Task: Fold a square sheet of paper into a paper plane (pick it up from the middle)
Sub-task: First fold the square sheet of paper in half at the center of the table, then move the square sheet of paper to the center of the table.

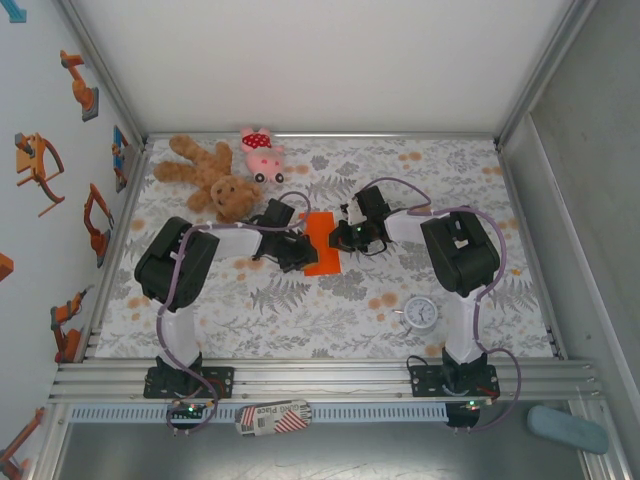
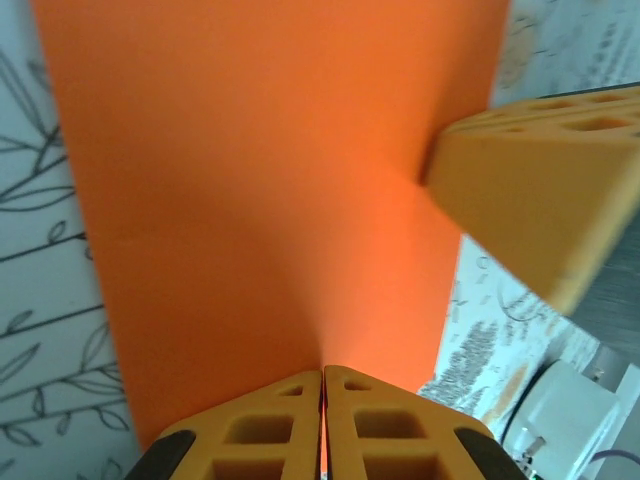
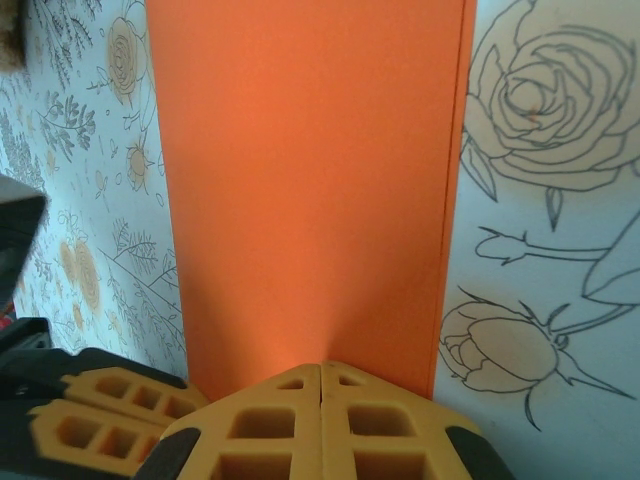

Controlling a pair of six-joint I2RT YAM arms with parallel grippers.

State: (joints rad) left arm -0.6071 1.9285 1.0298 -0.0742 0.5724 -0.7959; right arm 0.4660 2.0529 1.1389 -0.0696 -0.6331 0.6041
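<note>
The square sheet of paper [image 1: 322, 243], bright orange, lies mid-table as a narrow upright rectangle, seemingly folded in half. My left gripper [image 1: 303, 251] meets its left edge. In the left wrist view that gripper [image 2: 323, 372] is shut, a thin orange sliver shows between its fingers, and the paper [image 2: 270, 170] ridges up toward the tips. My right gripper [image 1: 339, 238] comes in from the right. In the right wrist view it [image 3: 320, 366] is shut tight with its tips resting on the paper [image 3: 310, 170], and a doubled edge runs down the sheet's right side.
A brown teddy bear [image 1: 210, 180] and a pink plush pig [image 1: 262, 153] lie at the back left. A small round white clock [image 1: 421, 313] stands front right, near the right arm's base. The floral tablecloth [image 1: 300, 310] is bare in front of the paper.
</note>
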